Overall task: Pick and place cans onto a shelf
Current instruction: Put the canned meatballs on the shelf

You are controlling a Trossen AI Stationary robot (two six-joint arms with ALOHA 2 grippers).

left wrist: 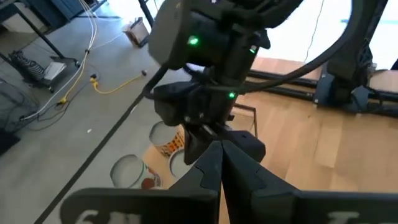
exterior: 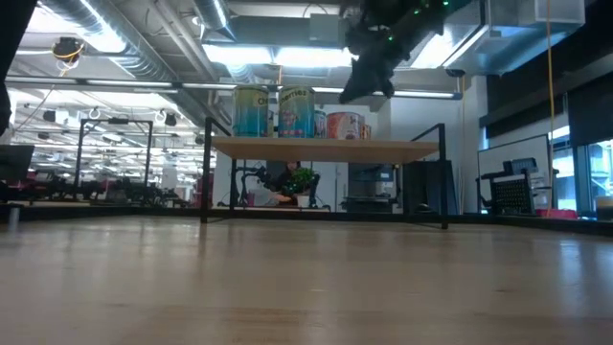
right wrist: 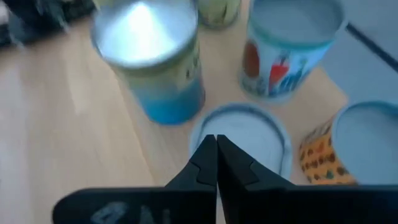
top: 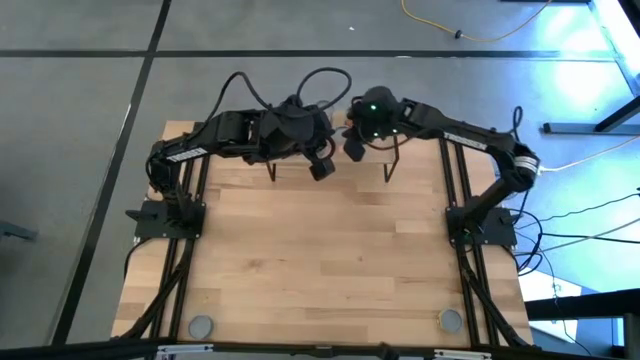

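Note:
The shelf (exterior: 326, 149) stands at the table's far edge on thin black legs. Several cans stand upright on it: two blue ones (exterior: 251, 110) (exterior: 295, 110) and an orange-red one (exterior: 345, 125). My right gripper (right wrist: 216, 142) hovers shut just above these cans, over a silver lid (right wrist: 249, 134); in the low view it (exterior: 369, 88) hangs clear of them. My left gripper (left wrist: 221, 152) is shut, holds nothing, and sits beside it over the shelf (top: 321, 168). Two more cans (top: 201, 325) (top: 451, 321) stand near the table's near corners.
The two arms crowd together over the shelf at the far edge; the right wrist, with its green lights (left wrist: 211, 56), stands directly ahead of my left fingers. The wooden tabletop (top: 320, 250) lies bare between the shelf and the two near cans.

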